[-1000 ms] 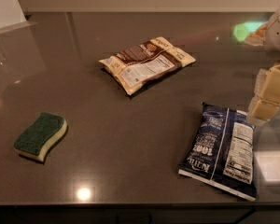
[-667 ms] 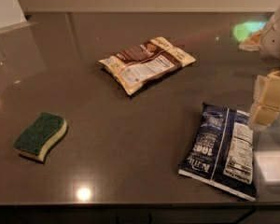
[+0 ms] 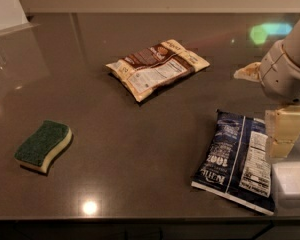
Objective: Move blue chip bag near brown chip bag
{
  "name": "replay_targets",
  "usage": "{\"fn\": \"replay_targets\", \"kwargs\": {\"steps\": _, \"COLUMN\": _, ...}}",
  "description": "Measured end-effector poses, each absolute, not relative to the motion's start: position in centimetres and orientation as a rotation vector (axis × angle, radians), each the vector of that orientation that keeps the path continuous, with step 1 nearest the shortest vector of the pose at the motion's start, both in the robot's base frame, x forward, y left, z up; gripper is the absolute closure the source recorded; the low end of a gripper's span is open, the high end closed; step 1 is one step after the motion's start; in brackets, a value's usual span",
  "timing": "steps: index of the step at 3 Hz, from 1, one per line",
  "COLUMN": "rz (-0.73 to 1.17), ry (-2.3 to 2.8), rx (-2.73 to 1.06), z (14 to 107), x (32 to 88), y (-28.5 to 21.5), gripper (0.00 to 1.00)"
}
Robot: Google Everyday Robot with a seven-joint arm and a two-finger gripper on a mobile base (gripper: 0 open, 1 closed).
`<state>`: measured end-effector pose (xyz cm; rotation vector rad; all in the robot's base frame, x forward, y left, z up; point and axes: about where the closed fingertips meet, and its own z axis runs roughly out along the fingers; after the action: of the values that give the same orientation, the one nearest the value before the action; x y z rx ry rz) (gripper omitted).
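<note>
The blue chip bag lies flat on the dark table at the front right, white label panel on its right side. The brown chip bag lies flat near the table's middle, further back and to the left, well apart from the blue bag. My gripper hangs from the white arm at the right edge of the camera view. It is just above the blue bag's right edge and covers part of its label.
A green-and-cream sponge lies at the front left. A white object stands at the back left corner. The table's front edge runs just below the blue bag. A pale patch of reflected light shows on the table at the far right front.
The arm and gripper have come down and forward, closer to the blue bag's right side. Both bags and the sponge have not moved.
</note>
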<state>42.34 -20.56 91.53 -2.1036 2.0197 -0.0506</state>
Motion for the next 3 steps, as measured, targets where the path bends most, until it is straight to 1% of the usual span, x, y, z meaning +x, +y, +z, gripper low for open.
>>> {"fn": "replay_targets", "kwargs": {"steps": 2, "rz": 0.064, "ry": 1.885, "rx": -2.242, "z": 88.4, "x": 41.4, "y": -21.0, "gripper": 0.00}}
{"fn": "replay_targets", "kwargs": {"steps": 3, "rz": 0.080, "ry": 1.869, "rx": -2.260, "z": 87.0, "x": 41.4, "y": -21.5, "gripper": 0.00}}
